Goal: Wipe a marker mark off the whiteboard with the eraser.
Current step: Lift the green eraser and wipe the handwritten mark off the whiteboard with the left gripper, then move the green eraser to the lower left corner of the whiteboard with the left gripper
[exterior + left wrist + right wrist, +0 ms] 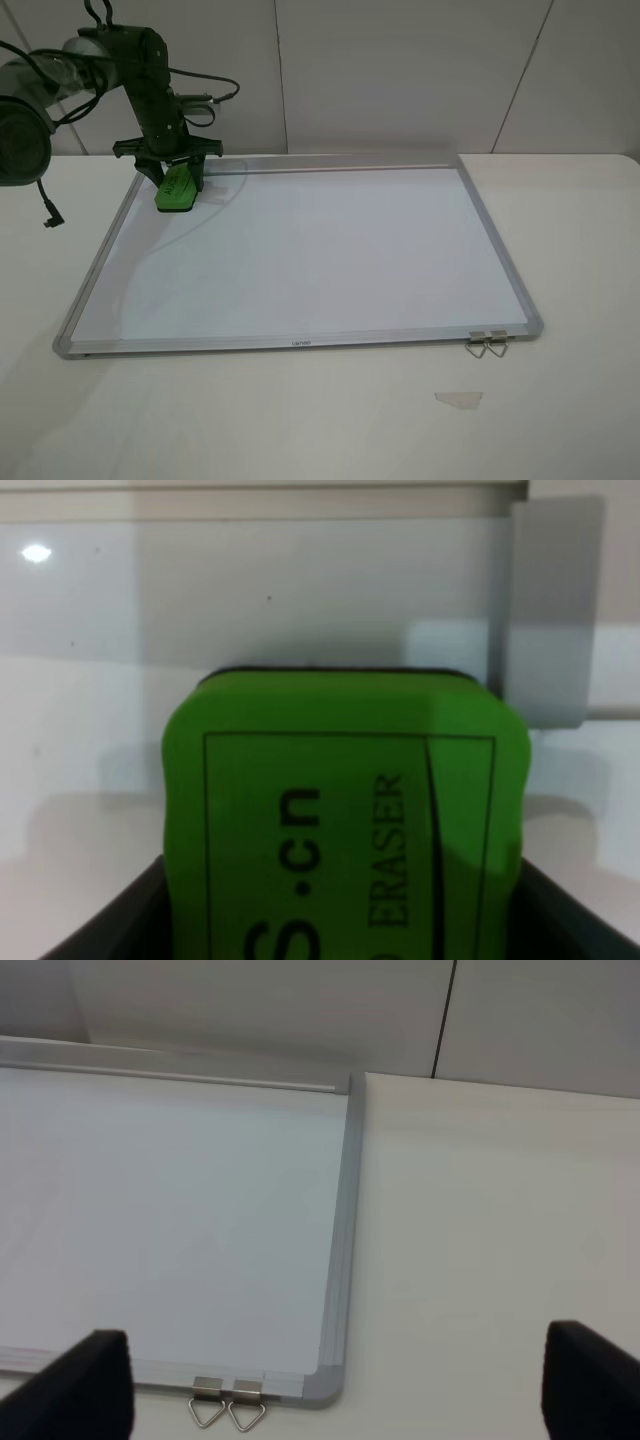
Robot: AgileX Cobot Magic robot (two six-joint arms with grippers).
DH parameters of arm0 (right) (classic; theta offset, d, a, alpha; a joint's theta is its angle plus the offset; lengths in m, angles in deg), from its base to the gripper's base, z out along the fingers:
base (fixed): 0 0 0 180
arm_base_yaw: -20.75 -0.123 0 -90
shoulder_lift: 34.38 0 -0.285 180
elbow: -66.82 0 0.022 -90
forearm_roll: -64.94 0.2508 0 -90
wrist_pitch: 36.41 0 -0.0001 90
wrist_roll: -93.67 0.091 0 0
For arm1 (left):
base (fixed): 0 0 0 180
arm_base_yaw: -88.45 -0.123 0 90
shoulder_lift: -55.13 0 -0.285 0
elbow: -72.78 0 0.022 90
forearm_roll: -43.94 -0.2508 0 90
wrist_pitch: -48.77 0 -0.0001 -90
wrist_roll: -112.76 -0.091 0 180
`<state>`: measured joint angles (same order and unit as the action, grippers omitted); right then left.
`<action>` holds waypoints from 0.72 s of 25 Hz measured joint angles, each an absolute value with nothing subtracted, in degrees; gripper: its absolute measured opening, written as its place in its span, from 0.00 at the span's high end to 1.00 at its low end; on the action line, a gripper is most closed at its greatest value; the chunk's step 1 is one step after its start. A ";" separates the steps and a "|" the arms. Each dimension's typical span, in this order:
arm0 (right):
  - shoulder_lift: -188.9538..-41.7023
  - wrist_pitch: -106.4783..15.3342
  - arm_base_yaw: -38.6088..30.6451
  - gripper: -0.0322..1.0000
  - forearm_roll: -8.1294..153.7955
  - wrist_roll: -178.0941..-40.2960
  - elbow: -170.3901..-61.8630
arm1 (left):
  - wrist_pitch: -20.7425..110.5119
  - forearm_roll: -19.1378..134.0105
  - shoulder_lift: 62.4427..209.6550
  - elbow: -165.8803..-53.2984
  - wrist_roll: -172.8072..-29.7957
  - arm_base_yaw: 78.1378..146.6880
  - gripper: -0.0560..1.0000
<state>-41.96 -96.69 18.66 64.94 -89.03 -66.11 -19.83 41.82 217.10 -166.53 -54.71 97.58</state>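
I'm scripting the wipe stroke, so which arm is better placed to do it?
Left. The left gripper is shut on the eraser at the far left corner of the whiteboard. The right gripper is open and empty, held back in front of the board.

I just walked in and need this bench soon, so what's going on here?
The left end effector is clamped on a bright green rectangular eraser and holds it, tilted, at the far left corner of the large white silver-framed whiteboard. Whether it touches the surface is unclear. No marker mark shows in any view, so it may be hidden under the eraser or already gone. The right end effector is open and empty, held back in front of the board.
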 joint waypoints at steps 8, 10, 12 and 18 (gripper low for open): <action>-41.96 -96.69 18.66 0.18 64.94 -89.03 -66.11 | -19.83 43.62 217.21 -166.65 -55.44 93.91 0.39; -41.96 -96.69 18.66 0.18 64.94 -89.03 -66.11 | -19.83 43.56 217.29 -166.72 -55.73 92.89 0.39; -41.96 -96.69 18.66 0.18 64.94 -89.03 -66.11 | -19.83 43.50 217.29 -166.72 -55.82 92.25 0.39; -41.96 -96.69 18.66 0.18 64.94 -89.03 -66.11 | -19.77 43.50 216.92 -166.72 -55.87 91.79 0.39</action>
